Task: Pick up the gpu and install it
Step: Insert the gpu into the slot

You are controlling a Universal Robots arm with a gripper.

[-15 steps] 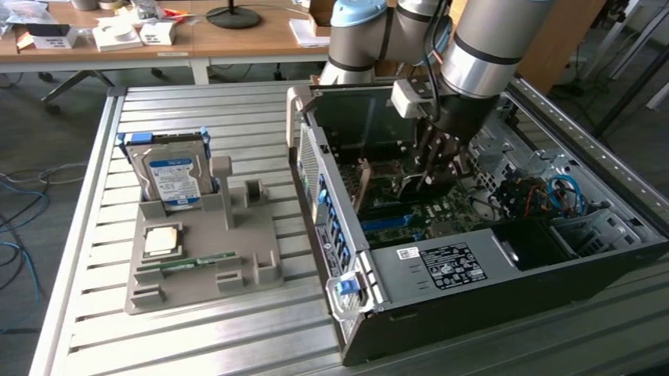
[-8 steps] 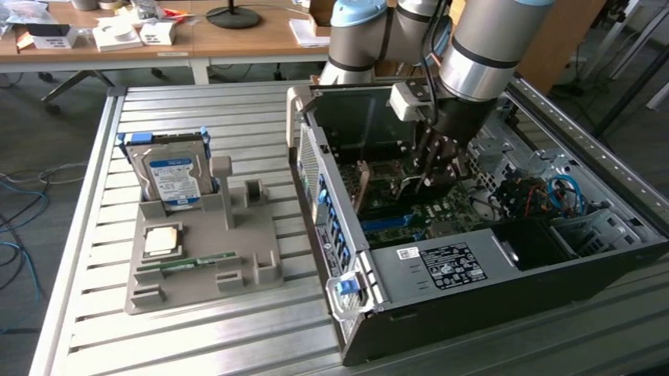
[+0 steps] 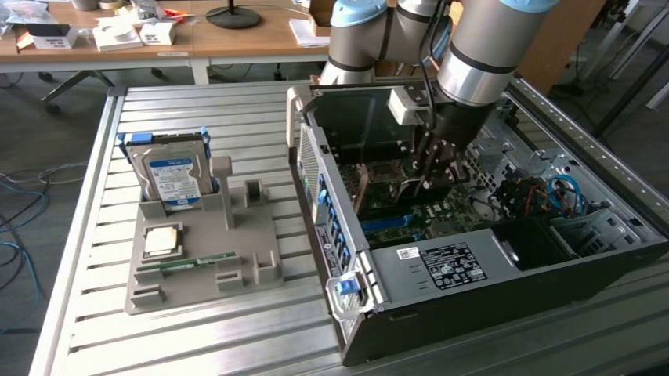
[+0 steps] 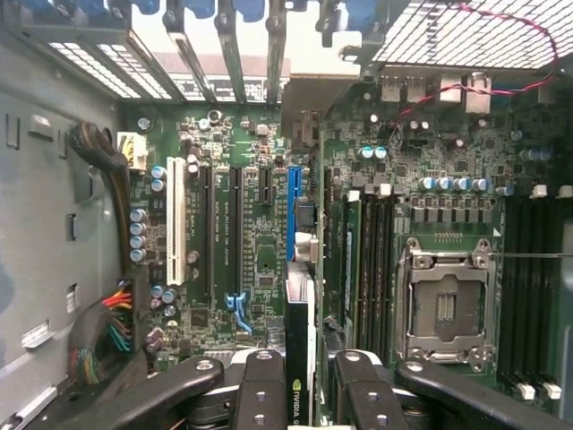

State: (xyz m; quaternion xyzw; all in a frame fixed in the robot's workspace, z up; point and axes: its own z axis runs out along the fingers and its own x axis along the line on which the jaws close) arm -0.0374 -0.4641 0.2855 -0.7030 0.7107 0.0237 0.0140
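Inside the open computer case [image 3: 471, 266], the gripper [image 4: 309, 381] pinches the gpu [image 4: 298, 336] edge-on between half-parted fingers [image 4: 260, 385]. The card sits above the motherboard's [image 4: 260, 269] blue slot [image 4: 294, 202]; contact with the slot is unclear.

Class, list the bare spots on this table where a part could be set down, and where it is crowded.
Free: table slats at the exterior view's left of the grey tray, the slats before its near end, and beyond the hard drive. Crowded: inside the computer case, where the gripper holds the gpu.
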